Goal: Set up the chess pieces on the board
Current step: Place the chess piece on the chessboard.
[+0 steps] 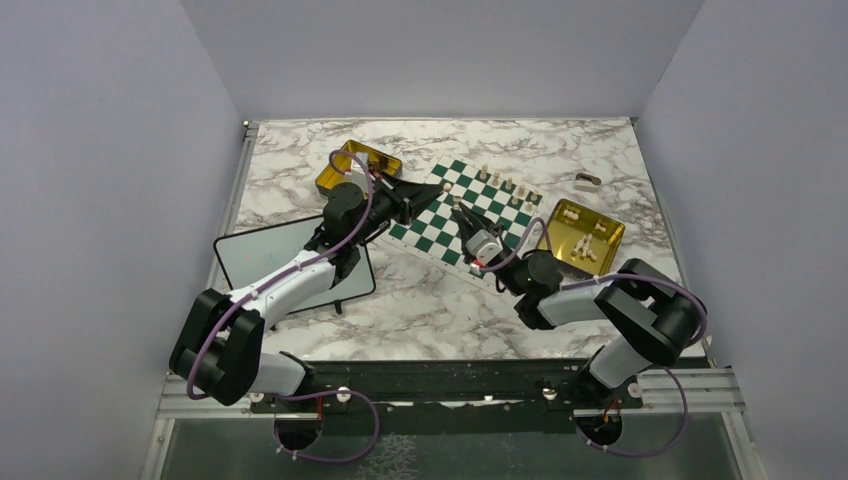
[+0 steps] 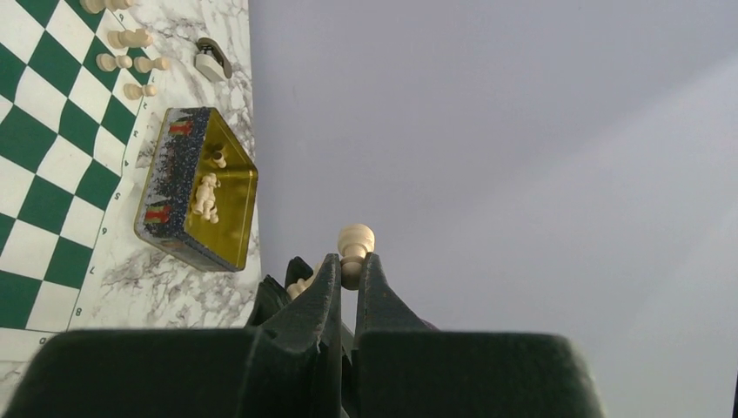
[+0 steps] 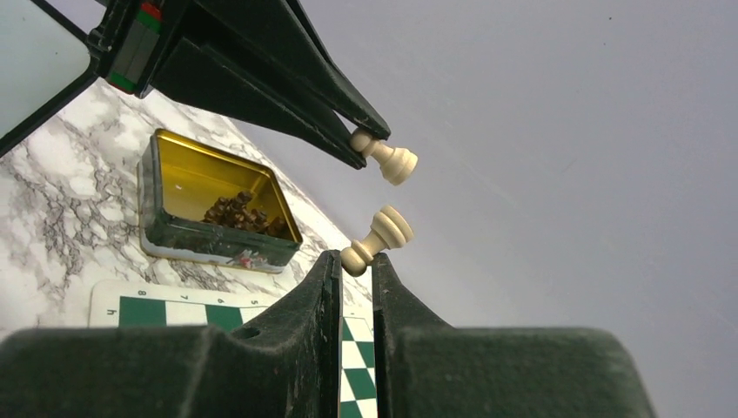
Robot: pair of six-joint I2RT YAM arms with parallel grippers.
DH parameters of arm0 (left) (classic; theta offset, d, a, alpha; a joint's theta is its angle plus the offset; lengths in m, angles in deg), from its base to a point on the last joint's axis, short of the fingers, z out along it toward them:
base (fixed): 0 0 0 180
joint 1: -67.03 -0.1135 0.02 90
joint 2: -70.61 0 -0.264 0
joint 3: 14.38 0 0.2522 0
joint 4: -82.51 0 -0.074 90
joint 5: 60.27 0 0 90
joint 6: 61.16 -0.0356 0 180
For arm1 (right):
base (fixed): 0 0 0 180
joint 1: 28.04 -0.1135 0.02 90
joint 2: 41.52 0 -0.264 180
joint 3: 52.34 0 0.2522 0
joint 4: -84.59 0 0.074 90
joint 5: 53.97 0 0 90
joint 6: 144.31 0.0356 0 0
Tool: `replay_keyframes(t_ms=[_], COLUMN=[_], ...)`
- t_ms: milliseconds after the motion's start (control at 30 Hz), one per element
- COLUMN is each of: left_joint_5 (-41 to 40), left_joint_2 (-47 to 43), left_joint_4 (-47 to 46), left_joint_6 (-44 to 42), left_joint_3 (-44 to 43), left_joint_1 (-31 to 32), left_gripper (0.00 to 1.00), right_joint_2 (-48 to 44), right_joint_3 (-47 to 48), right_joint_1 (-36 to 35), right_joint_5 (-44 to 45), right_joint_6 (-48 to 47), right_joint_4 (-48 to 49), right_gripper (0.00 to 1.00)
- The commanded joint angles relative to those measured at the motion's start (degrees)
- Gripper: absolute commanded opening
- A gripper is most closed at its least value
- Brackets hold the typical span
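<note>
Left gripper (image 2: 348,266) is clamped on the left pawn (image 2: 355,239). The pawn is pinched by the head end at the very fingertips, with its base pointing outward. Right gripper (image 3: 355,266) is closed narrow on the right pawn (image 3: 383,235), which is caught only by its head, with the body canted off the finger line. Both pawns are held in the air above the left side of the board (image 1: 505,215), close together but apart.

Risks:
- Right pawn may be squeezed out or swivelled by the off-axis tip grip, then dropped on the board and rolled.
- If it is lowered as held, the base would likely be landed on its edge and the pawn tipped.
- A finger clash is likely if either gripper is moved before the other is cleared.
- The row of pale pieces (image 1: 500,182) along the board's far edge could be knocked by a sweeping arm.
</note>
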Motion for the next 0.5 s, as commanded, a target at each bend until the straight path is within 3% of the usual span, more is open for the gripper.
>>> replay_keyframes(t_ms=[0, 267, 467], left_joint_5=[-1.4, -1.3, -0.8], left_joint_2=[0.6, 1.5, 1.3], left_joint_4=[-0.8, -0.7, 2.5], left_joint_6=[-3.5, -11.9, -25.1], left_joint_3=[-0.3, -1.7, -4.9], left_joint_1=[-0.2, -0.2, -0.2], left_gripper=[0.0, 0.0, 0.0], right_joint_2=[-4.4, -17.0, -30.2], right_joint_3=[-2.7, -6.1, -0.2], right_joint_1=[-0.3, -0.3, -0.2], right_joint_5=[2.7, 11.1, 21.6], right_joint_6=[1.7, 15.2, 29.5], right_joint_4=[8.9, -8.6, -40.7], right_gripper=[0.01, 0.01, 0.01])
